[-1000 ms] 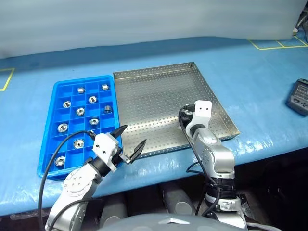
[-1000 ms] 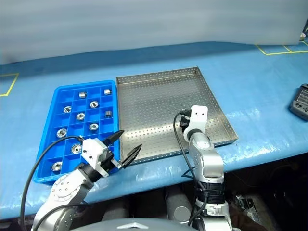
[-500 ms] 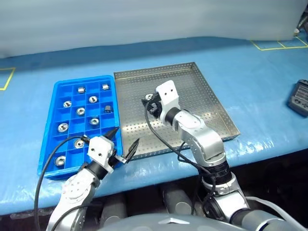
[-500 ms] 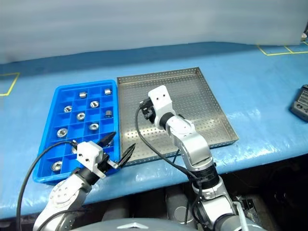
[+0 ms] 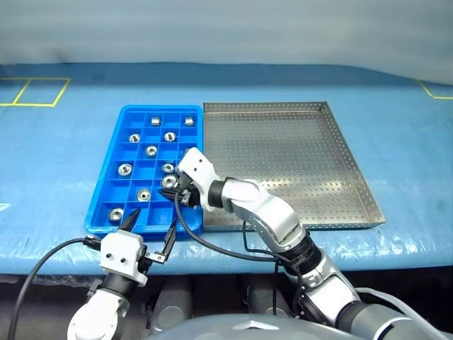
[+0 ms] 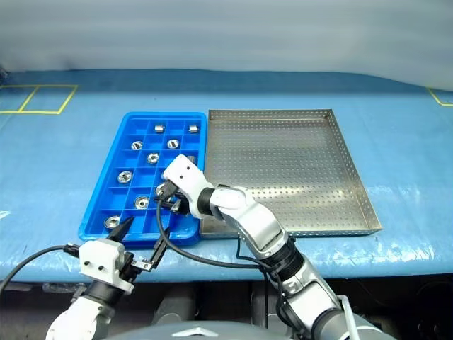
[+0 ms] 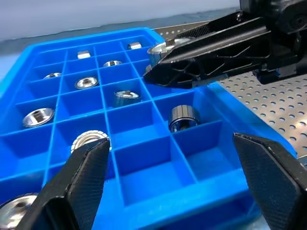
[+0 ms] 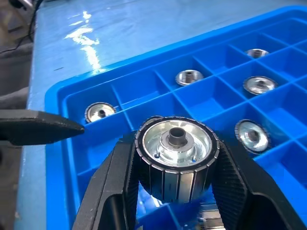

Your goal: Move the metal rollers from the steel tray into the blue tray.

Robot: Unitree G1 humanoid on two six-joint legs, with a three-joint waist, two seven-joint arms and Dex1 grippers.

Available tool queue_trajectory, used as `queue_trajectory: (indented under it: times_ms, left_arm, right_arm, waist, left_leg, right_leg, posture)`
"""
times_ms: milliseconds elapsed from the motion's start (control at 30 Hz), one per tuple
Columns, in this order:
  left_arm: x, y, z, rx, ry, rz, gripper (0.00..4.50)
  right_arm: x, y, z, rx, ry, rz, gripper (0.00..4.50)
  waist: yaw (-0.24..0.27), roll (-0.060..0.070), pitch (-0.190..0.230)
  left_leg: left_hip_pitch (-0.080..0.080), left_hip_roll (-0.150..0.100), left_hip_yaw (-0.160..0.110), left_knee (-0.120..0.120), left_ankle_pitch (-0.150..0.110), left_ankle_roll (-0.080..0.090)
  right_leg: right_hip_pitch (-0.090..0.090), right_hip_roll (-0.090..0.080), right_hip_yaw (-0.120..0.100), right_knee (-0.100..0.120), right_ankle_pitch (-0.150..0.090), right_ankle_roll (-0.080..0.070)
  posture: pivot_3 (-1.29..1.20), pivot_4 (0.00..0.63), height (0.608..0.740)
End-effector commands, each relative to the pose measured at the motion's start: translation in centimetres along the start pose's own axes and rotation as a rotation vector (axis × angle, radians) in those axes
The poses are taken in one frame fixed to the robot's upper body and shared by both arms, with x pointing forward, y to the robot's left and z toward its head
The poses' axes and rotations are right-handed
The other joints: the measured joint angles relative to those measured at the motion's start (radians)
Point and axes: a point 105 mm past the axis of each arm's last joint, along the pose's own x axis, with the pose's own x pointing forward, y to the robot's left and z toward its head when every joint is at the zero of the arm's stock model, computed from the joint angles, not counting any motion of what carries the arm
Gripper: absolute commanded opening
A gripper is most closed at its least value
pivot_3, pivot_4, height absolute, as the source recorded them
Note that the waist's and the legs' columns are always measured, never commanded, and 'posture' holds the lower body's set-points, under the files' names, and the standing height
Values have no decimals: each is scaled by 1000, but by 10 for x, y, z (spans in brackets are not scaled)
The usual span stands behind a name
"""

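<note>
- Roller pinched in my right gripper, fingers pressed on its ribbed rim from both sides, bore facing the wrist camera. It hangs over the near rows of the blue tray.
- Handling, my guess: solid metal, stiff, heavy for its size, nothing to crush. The polished face looks slick; the ribbed rim is the sensible place to grip, and that is where I have it.
- If dropped from height, it could bounce or roll out of its cell; low release seems wise.
- Blue tray: most cells toward the far end each hold one roller, some lying flat, a few on their sides. Several near cells look empty.
- Steel tray: perforated floor bare as far as I can see, though my right arm covers its near-left corner. This may be the last piece.
- Left gripper: fingers spread wide, holding nothing, hovering just off the blue tray's near edge.
</note>
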Motion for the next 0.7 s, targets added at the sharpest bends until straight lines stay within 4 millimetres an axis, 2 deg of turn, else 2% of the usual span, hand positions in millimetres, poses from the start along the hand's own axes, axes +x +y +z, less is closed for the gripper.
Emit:
queue_trajectory:
  times_ms: [33,333,600,700]
  left_arm:
    - [-7,-1,13,8,-56,27,4500]
    - [-11,-7,12,-29,-66,25,4500]
    - [-10,-10,11,-37,-66,-1,4500]
    - [-9,-10,10,-35,-69,-15,4500]
  right_arm:
    - [6,12,0,-1,-15,68,1711]
    - [10,13,-38,89,125,129,1711]
    - [10,14,-35,99,114,132,4280]
    - [8,12,-33,97,110,128,4280]
  waist:
    - [10,0,0]
    - [39,0,0]
    - [48,2,-1]
    - [50,2,-1]
  left_leg:
    - [0,0,0,0,0,0]
    - [-1,0,0,-1,0,0]
    - [-1,0,-1,-2,-1,-1]
    - [-1,0,0,-2,-1,-1]
  right_leg:
    - [0,0,0,0,0,0]
    - [-1,0,-1,-2,0,0]
    - [-2,0,-2,-8,0,0]
    - [-1,-1,-2,-13,0,0]
  posture:
    - [322,150,740]
    - [346,150,740]
    - [328,150,740]
    - [314,150,740]
